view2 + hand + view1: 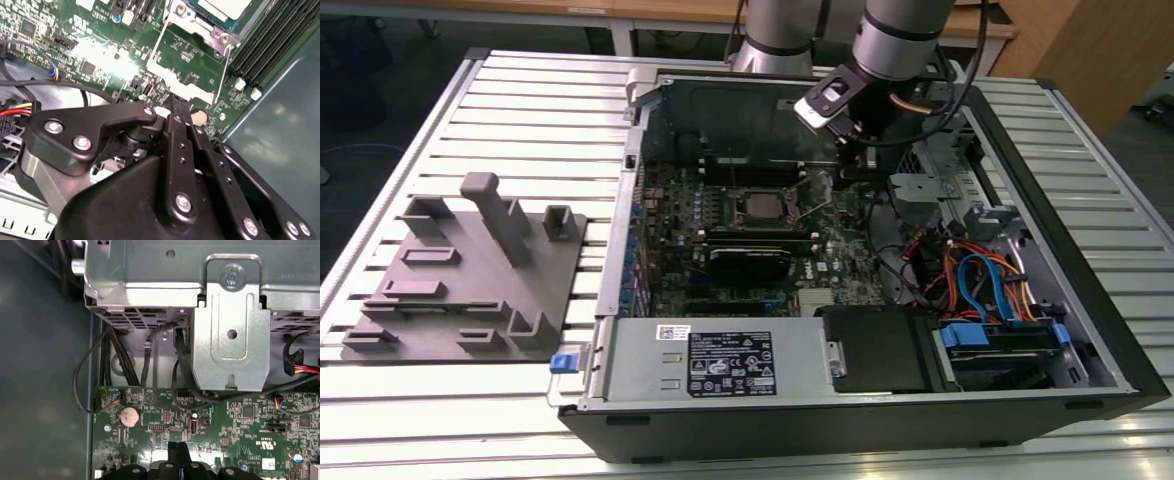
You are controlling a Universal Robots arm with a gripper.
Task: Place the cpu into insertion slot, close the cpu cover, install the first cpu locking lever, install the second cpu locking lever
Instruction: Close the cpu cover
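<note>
Inside the open computer case [1067, 200], the cpu [758, 205] lies with its dull silvery top [225, 6] in the insertion slot on the green board. The cpu cover [187, 20], a silvery frame, stands open beside it. Two thin wire locking levers [223, 75] [156, 45] stick out from the socket, one standing up beside it [821, 208]. My gripper [851, 170] hangs over the board to the exterior view's right of the socket. Its black fingers are shut on nothing in both wrist views [176, 106] [177, 446], at the outer edge of the open cpu cover.
Long black memory slots [270, 40] run beside the socket, and a black card [747, 262] sits in front of it. A metal drive cage [230, 330] with cables [974, 280] stands close to the gripper. A grey fixture [467, 270] rests on the table at the exterior view's left.
</note>
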